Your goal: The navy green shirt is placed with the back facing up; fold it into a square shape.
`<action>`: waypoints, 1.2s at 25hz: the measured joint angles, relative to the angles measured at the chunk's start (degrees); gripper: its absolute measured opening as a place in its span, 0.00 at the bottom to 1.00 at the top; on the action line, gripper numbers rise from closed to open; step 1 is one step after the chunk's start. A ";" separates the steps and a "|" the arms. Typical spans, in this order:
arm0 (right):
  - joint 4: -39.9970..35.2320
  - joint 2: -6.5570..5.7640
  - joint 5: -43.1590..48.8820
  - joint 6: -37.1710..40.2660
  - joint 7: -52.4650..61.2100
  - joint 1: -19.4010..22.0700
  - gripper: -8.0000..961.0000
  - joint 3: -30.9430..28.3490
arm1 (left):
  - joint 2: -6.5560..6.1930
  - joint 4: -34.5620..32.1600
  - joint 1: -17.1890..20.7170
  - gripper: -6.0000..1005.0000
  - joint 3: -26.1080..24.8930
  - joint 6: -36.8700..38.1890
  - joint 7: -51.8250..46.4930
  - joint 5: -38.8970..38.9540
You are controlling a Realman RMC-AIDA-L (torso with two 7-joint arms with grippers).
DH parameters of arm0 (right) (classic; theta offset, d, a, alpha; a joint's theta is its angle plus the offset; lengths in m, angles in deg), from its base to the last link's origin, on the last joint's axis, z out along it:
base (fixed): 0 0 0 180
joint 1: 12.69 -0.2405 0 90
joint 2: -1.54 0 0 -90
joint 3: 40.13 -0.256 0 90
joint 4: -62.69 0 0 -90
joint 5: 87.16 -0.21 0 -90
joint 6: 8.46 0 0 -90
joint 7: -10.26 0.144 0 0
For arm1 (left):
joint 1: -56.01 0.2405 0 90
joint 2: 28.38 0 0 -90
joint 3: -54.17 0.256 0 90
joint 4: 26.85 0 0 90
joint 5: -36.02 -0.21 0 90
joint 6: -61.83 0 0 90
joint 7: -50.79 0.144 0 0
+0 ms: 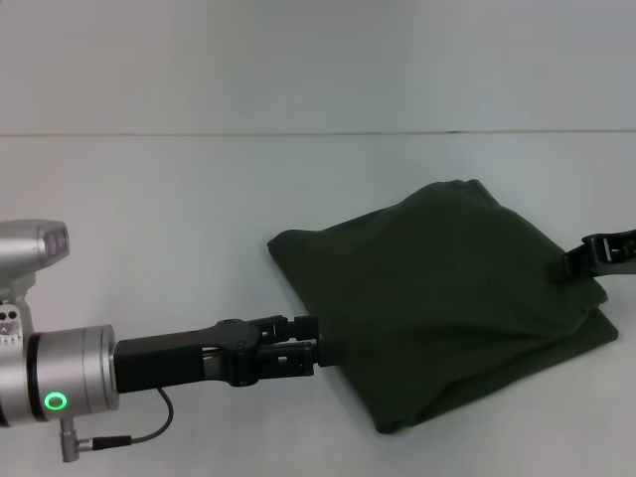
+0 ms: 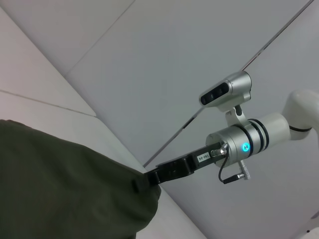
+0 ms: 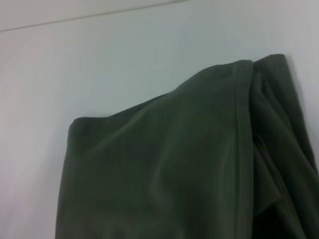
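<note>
Navy green shirt (image 1: 447,298) lies partly folded on the white worktop (image 1: 149,219), right of centre. Left gripper (image 1: 323,350) jaws are open at its left edge; right gripper (image 1: 581,260) meets its right edge, jaw state cannot be told.

The navy green shirt (image 1: 447,298) at centre right is soft matt cloth with a stitched hem. The left gripper (image 1: 323,350) at lower left looks like matt black plastic on a glossy silver metal arm (image 1: 60,383). The table (image 1: 149,219) is smooth, pale and matt.
</note>
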 joint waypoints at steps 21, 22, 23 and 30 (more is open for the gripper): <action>7.19 -0.53 -4.62 -8.03 -1.46 4.40 0.09 -6.68 | 0.15 1.30 0.03 0.92 -0.85 -3.35 -6.40 2.97; 7.20 -0.58 -6.04 -7.86 -2.06 4.81 0.09 -6.75 | 0.14 1.30 -0.03 0.92 -0.96 -4.12 -8.03 3.28; 7.20 -0.71 -7.92 -7.51 -2.88 5.46 0.10 -6.91 | 0.14 1.30 -0.07 0.92 -1.04 -5.01 -9.88 3.68; 6.40 -1.66 -21.77 -4.87 -14.35 12.40 0.24 -10.81 | 0.01 1.05 -0.63 0.92 -0.77 -11.59 -20.22 5.91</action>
